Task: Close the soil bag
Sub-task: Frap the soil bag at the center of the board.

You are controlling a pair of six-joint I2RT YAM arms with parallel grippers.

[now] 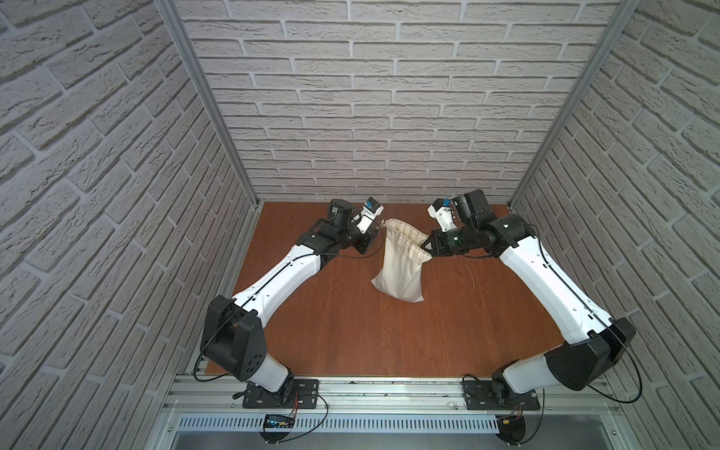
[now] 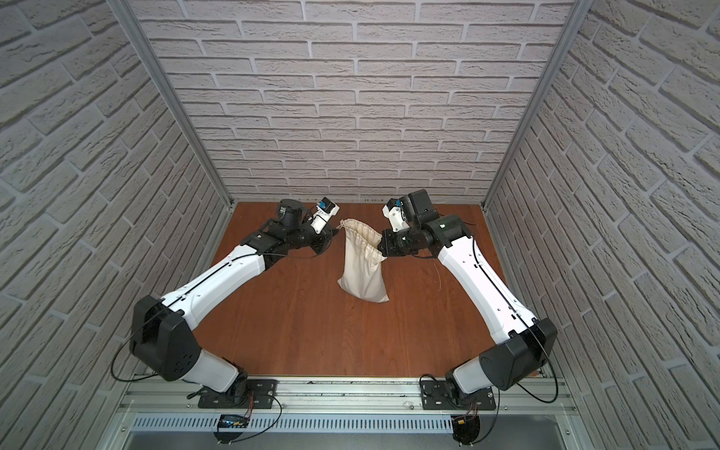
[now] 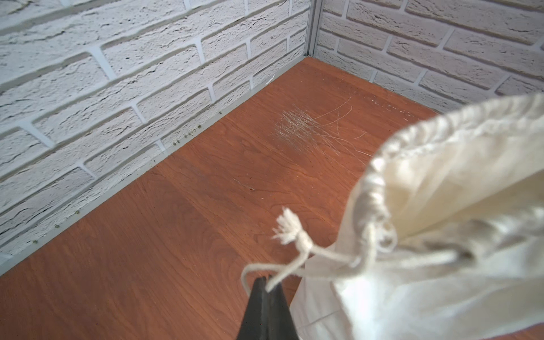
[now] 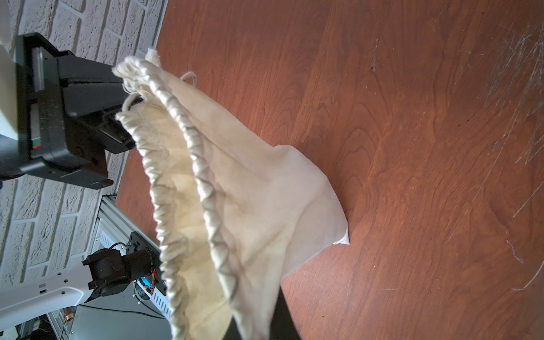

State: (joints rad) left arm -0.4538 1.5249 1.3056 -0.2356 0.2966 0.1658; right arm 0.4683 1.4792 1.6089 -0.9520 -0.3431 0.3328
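The soil bag, a cream cloth sack, stands on the wooden table with its gathered mouth open and stretched between both arms. My left gripper is shut on the thin white cord just below its frayed knot, beside the bag's left rim. On the opposite side, my right gripper is shut on the cloth at the mouth. In the right wrist view the left gripper shows behind the far end of the rim. The bag's contents are hidden.
Brick-pattern walls close in the brown table on three sides, with the back wall close behind both wrists. A scratched patch marks the wood near the back corner. An aluminium rail with the arm bases runs along the front.
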